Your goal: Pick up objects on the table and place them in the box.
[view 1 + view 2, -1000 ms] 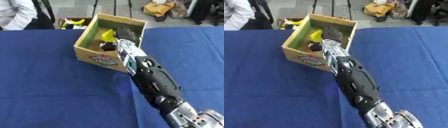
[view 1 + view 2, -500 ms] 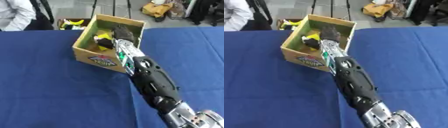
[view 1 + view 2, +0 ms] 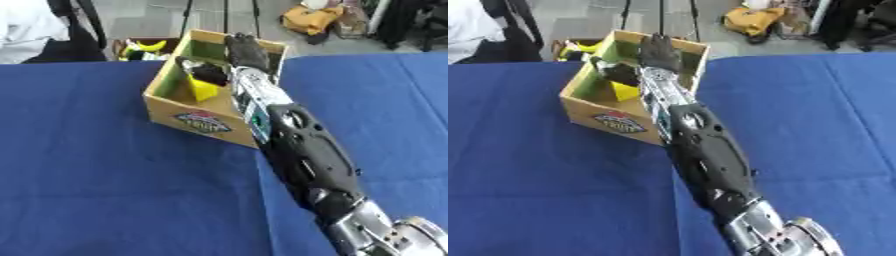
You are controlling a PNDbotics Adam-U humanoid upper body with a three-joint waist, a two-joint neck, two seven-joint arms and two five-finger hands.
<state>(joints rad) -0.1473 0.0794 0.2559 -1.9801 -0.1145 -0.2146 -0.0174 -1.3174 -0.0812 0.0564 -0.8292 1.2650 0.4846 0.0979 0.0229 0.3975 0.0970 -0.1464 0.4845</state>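
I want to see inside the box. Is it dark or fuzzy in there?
Left eye view: the box is lit evenly, but the right hand and forearm hide much of its inside; a yellow thing shows, soft-edged. Right eye view: the same softness, with a dark thing too blurred to name.

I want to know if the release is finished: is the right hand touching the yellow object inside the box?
Cannot tell. In both views the right hand hangs over the box beside the yellow object, with no plain gap or contact.
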